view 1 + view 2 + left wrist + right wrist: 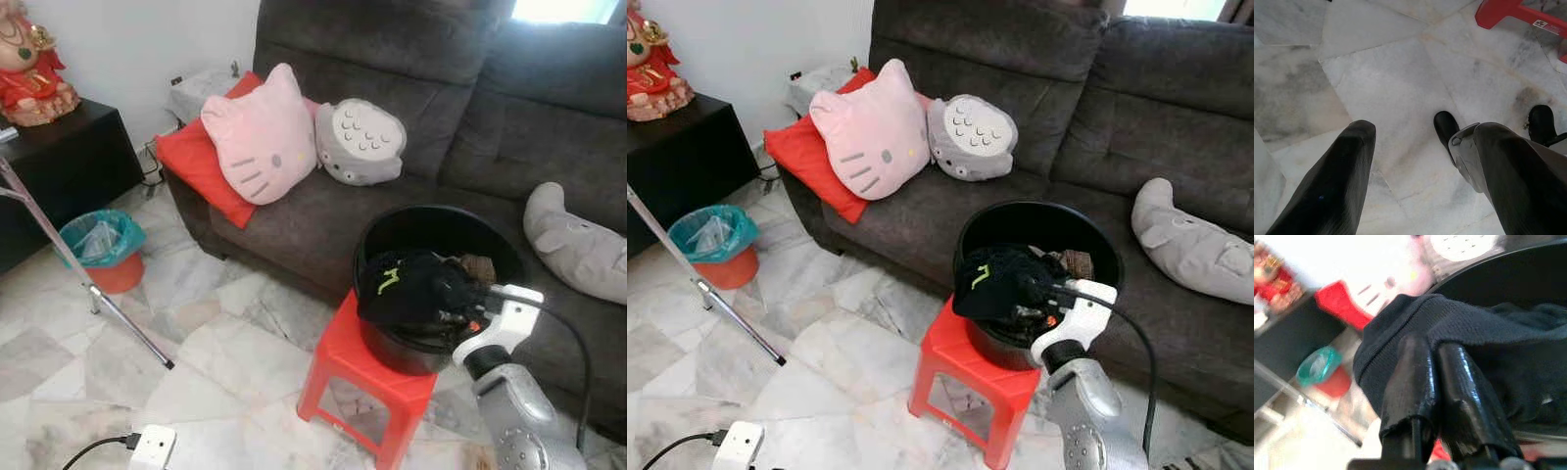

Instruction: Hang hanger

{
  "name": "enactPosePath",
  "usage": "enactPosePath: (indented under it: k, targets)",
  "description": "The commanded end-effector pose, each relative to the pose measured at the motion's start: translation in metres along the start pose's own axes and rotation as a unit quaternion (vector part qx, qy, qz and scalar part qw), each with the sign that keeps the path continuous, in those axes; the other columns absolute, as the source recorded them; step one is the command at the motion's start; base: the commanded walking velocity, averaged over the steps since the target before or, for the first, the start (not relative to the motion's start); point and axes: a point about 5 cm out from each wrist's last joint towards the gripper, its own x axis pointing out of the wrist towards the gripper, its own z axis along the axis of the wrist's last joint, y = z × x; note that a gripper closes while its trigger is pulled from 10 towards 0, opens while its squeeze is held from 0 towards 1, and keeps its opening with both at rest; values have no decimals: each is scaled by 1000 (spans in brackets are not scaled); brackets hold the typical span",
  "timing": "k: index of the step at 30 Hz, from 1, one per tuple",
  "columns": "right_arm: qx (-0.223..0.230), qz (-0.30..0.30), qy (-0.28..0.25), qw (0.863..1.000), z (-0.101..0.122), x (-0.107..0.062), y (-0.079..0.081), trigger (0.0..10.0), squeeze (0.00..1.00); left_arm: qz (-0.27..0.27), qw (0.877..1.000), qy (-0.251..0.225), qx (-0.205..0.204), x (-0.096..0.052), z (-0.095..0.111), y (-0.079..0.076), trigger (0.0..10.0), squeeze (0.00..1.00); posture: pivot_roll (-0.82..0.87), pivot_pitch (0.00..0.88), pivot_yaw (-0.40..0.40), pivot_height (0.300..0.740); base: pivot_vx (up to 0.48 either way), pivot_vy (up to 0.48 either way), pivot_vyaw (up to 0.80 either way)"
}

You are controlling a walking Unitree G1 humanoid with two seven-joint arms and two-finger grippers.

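right pincer (1437, 382) pinched closed on soft, light black garment (411, 284) in bucket; left pincer (1420, 166) spread wide, empty.

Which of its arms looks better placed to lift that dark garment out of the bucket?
The right: its end effector is already at the black garment in the bucket. The left end effector hangs open over the floor.

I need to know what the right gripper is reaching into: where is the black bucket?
The black bucket stands on the red stool before the grey sofa, right of centre in the eye views.
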Motion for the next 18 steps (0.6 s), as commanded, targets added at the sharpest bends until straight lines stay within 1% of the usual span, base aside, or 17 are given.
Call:
enactPosePath:
  k: [1,3,5,6,7,8,9,12,14,15,16,17,18]
  targets:
    - [-29,7,10,999,2,-2,0,10000,0,0,1000,6,3,-1,-5,0,10000,0,-246,0,-20,740,0,0,0]
    - [-30,6,14,999,1,-3,-1,10000,0,0,1000,6,3,-1,-4,0,10000,0,-247,0,-22,740,0,0,0]
    - [-56,10,33,998,-2,-4,-1,10000,0,1,1000,5,2,-1,-4,0,10000,0,-247,0,-22,740,0,0,0]
    - [-56,10,33,998,-2,-4,-1,10000,0,1,1000,5,2,-1,-4,0,10000,0,-247,0,-22,740,0,0,0]
    - [-81,16,52,995,-7,-6,0,10000,0,1,1000,5,2,-1,-4,0,10000,0,-246,0,-23,740,0,0,0]
    - [-87,19,55,995,-8,-6,1,10000,0,1,1000,5,2,-1,-4,0,10000,0,-246,0,-23,740,0,0,0]
    - [-87,19,55,995,-8,-6,1,10000,0,1,1000,5,2,-1,-4,0,10000,0,-246,0,-23,740,0,0,0]
    - [-100,-1,79,992,-17,-8,-2,10000,0,1,1000,5,3,-1,-3,1,10000,0,-250,0,-20,740,0,0,0]
    - [-102,-2,87,991,-21,-9,-2,10000,0,1,1000,5,3,-1,-3,1,10000,0,-250,0,-20,740,0,0,0]
    - [-102,1,90,991,-23,-9,-2,10000,20,1,1000,5,3,-1,-3,1,10000,0,-245,0,-20,740,0,0,0]
    - [-103,3,90,991,-23,-10,-1,10000,733,1,1000,5,3,-1,-3,0,10000,0,-245,0,-20,740,0,0,0]
    - [-107,5,90,990,-24,-10,0,10000,965,1,1000,5,4,-1,-3,1,10000,0,-246,0,-19,740,0,0,0]
    - [-108,5,90,990,-24,-10,0,10000,965,1,1000,4,4,-1,-3,1,10000,0,-246,0,-19,740,0,0,0]
